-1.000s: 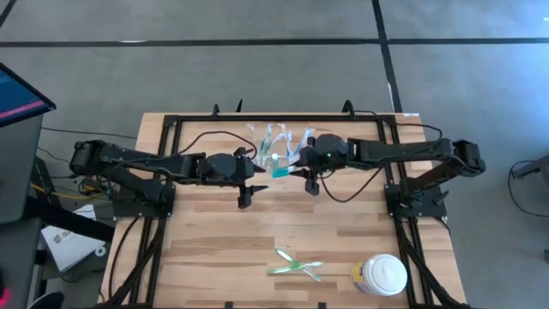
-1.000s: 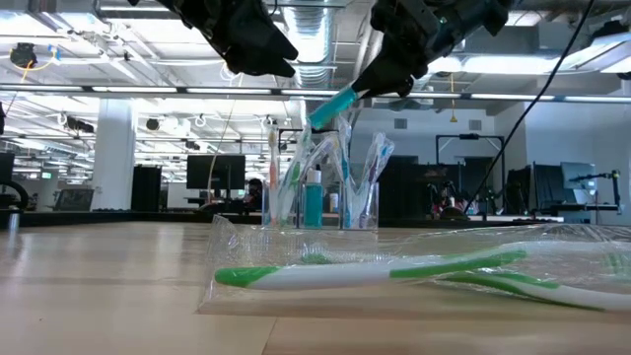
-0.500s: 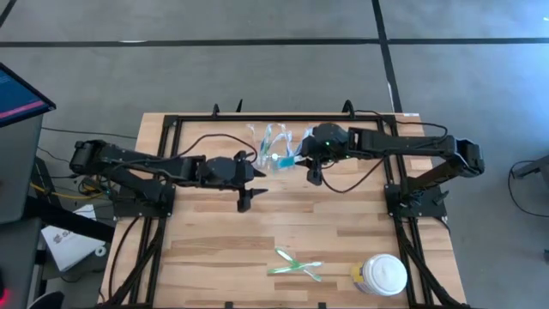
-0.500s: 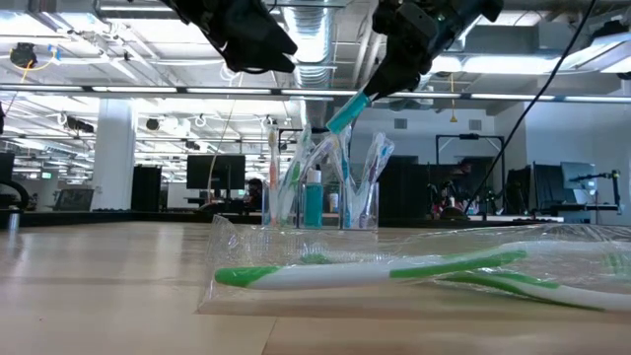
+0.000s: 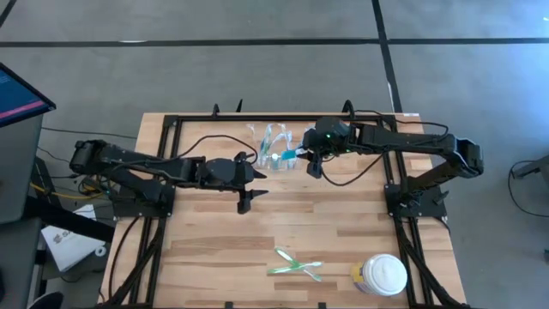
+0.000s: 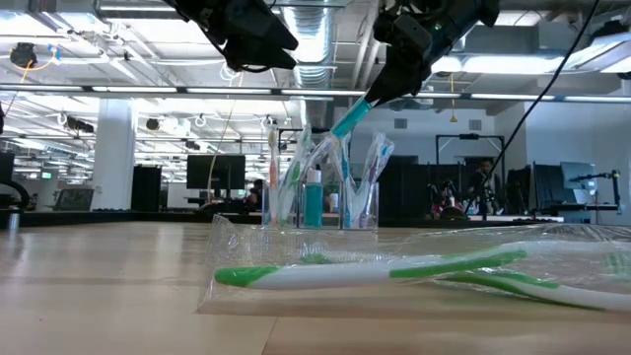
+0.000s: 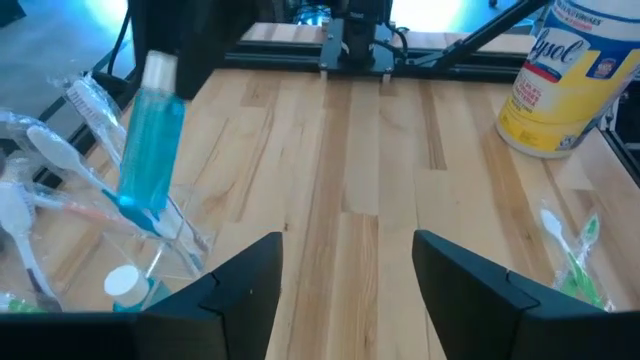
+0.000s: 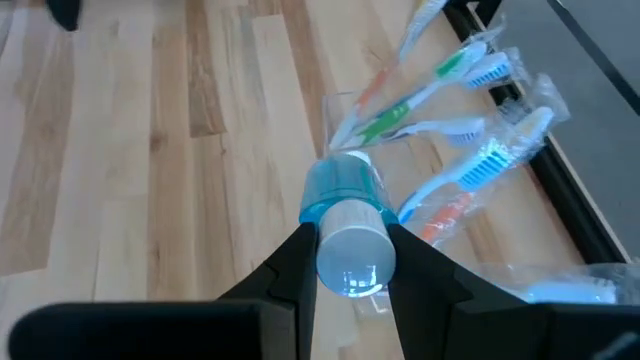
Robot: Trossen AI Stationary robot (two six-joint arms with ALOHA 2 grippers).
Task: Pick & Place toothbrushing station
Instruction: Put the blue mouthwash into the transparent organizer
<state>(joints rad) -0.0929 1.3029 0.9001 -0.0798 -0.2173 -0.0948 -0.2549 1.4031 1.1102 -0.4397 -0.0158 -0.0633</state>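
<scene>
While gripping teal tube [image 8: 345,215]: right jaws.

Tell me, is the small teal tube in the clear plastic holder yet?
Not yet. The right gripper holds the small teal tube tilted above the clear plastic holder.

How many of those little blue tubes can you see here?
2. One blue tube is held tilted in the right gripper jaws above the clear holder; the other stands inside it among the toothbrushes. The wrapping could hide more.
</scene>
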